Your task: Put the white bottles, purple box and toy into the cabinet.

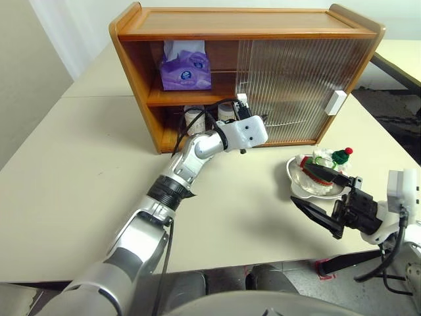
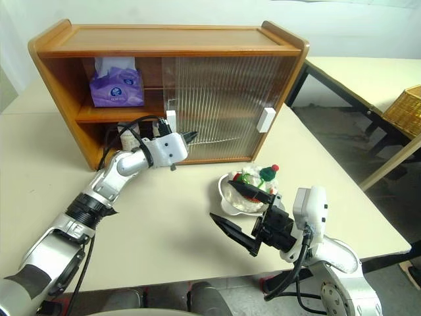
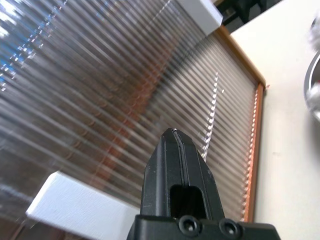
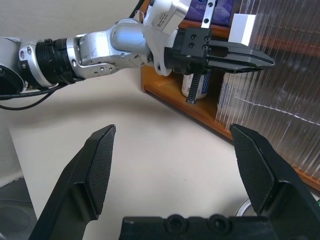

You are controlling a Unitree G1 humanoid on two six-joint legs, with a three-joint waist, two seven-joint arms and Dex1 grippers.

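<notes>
Head cam: purple box (image 1: 186,65) on cabinet (image 1: 243,26) top shelf, white bottles (image 1: 195,118) on lower shelf, toy (image 1: 325,168) on bench (image 1: 59,178). L wrist: left hand (image 3: 175,145) shut, empty, at ribbed door. R wrist: right hand (image 4: 172,172) wide open, empty.

Pale cream table (image 1: 59,197), second table (image 2: 368,76) beside it, wicker basket (image 2: 404,108), white wall (image 2: 329,26).

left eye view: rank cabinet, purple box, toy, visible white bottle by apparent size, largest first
1. cabinet
2. purple box
3. toy, excluding its dish; it sits nearer the camera, so its rank against the box is unsure
4. white bottle, partly hidden behind the left arm
</notes>
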